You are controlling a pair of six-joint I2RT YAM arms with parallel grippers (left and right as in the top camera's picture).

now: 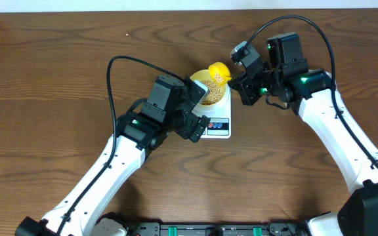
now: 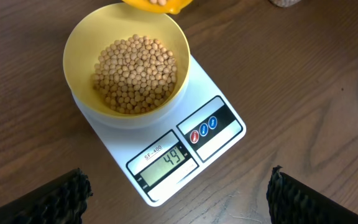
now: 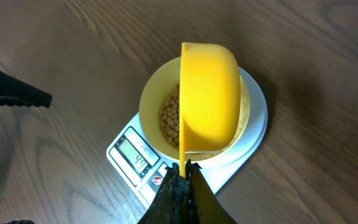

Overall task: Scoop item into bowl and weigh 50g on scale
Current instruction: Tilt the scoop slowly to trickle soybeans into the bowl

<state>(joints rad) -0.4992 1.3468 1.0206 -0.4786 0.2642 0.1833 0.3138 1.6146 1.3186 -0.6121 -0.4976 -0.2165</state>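
I am clamping my right claw (image 3: 183, 171) tight on the bright yellow plastic scoop (image 3: 210, 93) by its handle, holding it over the pale yellow round bowl (image 3: 149, 106) of small tan beans (image 3: 171, 117) on the white digital scale (image 3: 258, 121) reading 49, where tipping too sharply is risking overshoot.

My left arm (image 1: 104, 177) and right arm (image 1: 350, 147) wear white shells with black joint housings. A green light (image 1: 135, 121) glows on each, one left of the scale (image 1: 216, 126), one right of it. A thin black cable (image 1: 108, 78) arcs over each. My left fingers (image 2: 55, 199) are black and ribbed.
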